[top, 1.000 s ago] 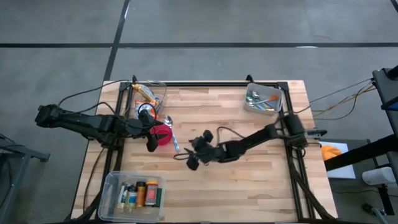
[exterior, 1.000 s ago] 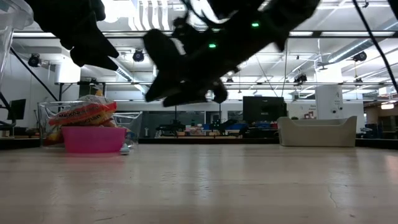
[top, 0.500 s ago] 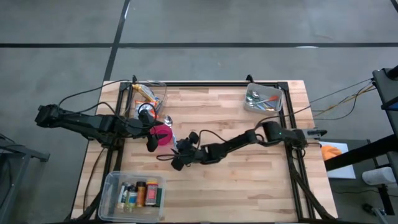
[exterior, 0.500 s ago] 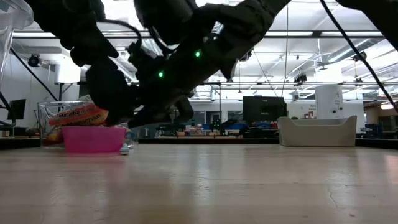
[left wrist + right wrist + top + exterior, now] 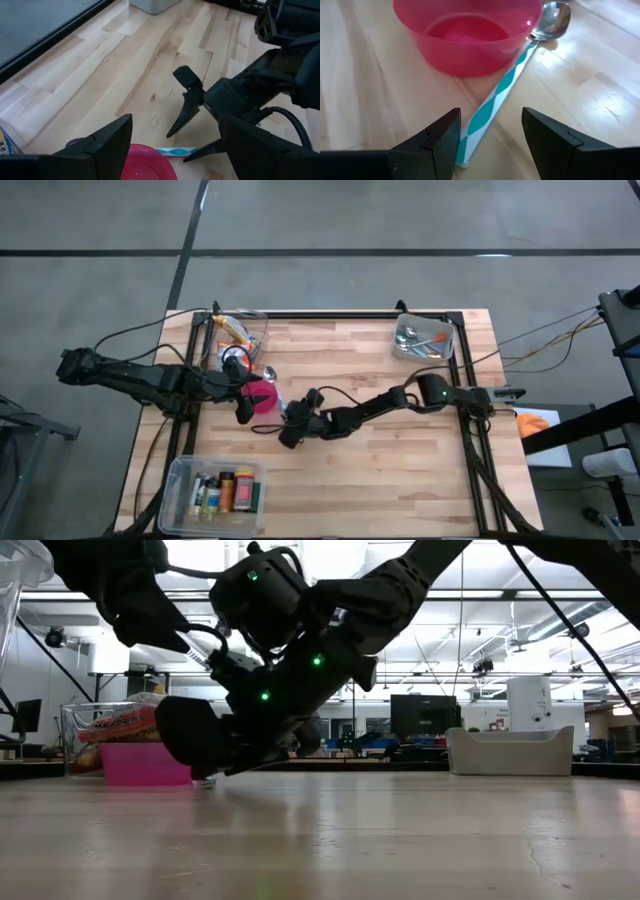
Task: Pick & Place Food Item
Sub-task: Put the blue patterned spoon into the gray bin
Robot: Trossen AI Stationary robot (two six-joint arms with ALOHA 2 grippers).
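The food items are packets, one orange (image 5: pixel 130 723), lying in a clear bin (image 5: pixel 240 330) at the table's far left. A pink bowl (image 5: pixel 467 35) stands on the table. Beside it lies a spoon with a teal-and-white handle (image 5: pixel 495 97). My right gripper (image 5: pixel 490 114) is low over the table, open, with one finger on either side of the handle's near end and not touching it. My left gripper (image 5: pixel 244 412) hangs open at the bowl's left side with nothing between its fingers (image 5: pixel 110 137).
A clear box of small bottles (image 5: pixel 215 490) stands at the near left corner. A grey tray of cutlery (image 5: pixel 422 340) sits at the far right. The bare wood between the right arm and the near edge (image 5: pixel 400 480) is open room.
My right gripper has gone toward the table's left edge and down, from mid-table to the spoon's handle beside the pink bowl, staying open. The bowl and spoon have kept their places.
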